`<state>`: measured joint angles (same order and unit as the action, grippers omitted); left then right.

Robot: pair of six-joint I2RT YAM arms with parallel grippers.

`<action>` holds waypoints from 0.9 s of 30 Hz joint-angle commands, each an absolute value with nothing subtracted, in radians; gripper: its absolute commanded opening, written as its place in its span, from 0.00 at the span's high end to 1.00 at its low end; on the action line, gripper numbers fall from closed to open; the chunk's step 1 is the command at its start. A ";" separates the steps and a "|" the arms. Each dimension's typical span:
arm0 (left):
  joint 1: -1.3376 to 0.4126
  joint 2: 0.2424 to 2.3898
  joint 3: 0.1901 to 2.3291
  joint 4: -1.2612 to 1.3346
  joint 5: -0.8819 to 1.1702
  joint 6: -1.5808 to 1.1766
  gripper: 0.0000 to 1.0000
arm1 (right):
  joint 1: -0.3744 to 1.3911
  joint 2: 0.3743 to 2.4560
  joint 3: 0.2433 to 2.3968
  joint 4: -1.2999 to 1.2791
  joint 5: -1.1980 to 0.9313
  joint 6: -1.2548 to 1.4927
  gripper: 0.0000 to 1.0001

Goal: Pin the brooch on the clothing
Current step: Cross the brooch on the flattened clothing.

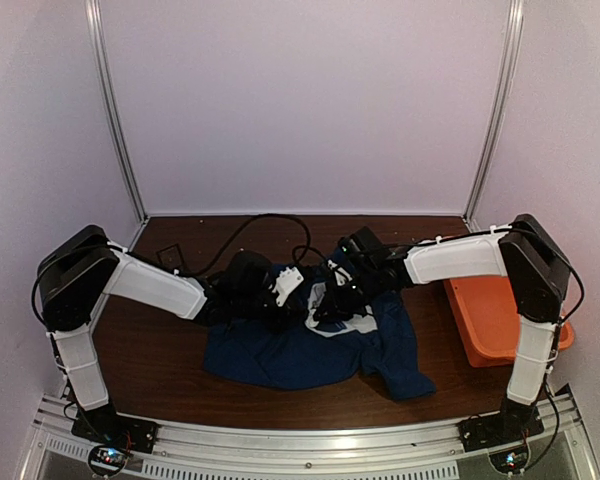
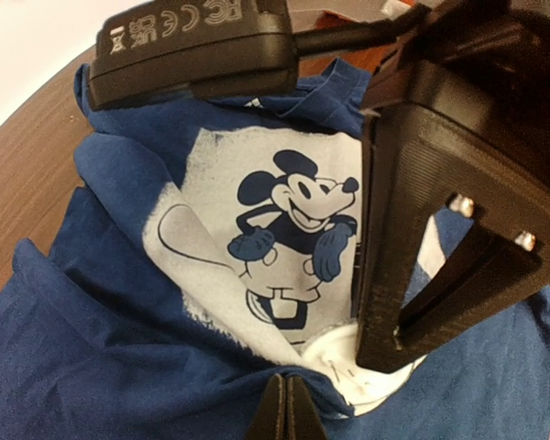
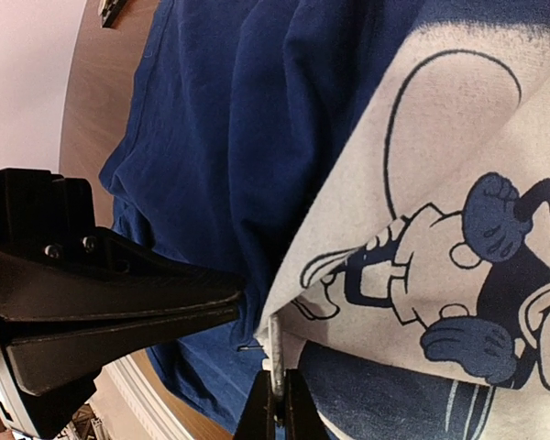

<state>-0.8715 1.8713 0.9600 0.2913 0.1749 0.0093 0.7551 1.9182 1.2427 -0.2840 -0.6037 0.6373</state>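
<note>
T-shirt: a navy T-shirt [image 1: 300, 352] is laid, rumpled, on the middle of the brown surface [image 1: 165, 345], between the two arms. Its white print [image 2: 215, 160] of a cartoon mouse is turned upward and partly folded.
Brooch: a small pale round brooch [image 2: 337, 363] is seen at the lower edge of the print, right at the tip of the right gripper [image 3: 277, 399]. From the right wrist it is seen edge-on, as a thin grey strip between the fingertips.
Right gripper: it is closed, and the brooch is pinched by its edge. The tips are held against the folded edge of the print.
Left gripper: the left gripper [image 2: 289, 396] is fully closed. Its tips are pressed to a blue fold just beside the brooch. Whether cloth is caught between them cannot be told.
Both grippers: they are placed close together over the chest of the T-shirt.
Tub: an orange tub [image 1: 490, 315] is set at the right edge of the surface, beside the right arm.
Cable: a black cable [image 1: 263, 222] of the left arm is arched above the surface.
</note>
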 commanded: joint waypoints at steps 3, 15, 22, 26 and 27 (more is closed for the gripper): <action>-0.873 1.831 0.951 0.327 0.175 0.009 1.00 | 0.781 1.901 1.262 -0.302 -0.679 0.589 1.00; -0.856 1.816 0.925 0.355 0.165 0.003 1.00 | 0.804 1.893 1.250 -0.272 -0.776 0.575 1.00; -0.849 1.804 0.908 0.377 0.166 -0.024 1.00 | 0.817 1.907 1.258 -0.293 -0.769 0.561 1.00; -0.845 1.796 0.898 0.391 0.184 -0.033 1.00 | 0.818 1.931 1.266 -0.304 -0.758 0.557 1.00; -0.845 1.793 0.896 0.395 0.187 -0.037 1.00 | 0.819 1.933 1.268 -0.302 -0.756 0.558 1.00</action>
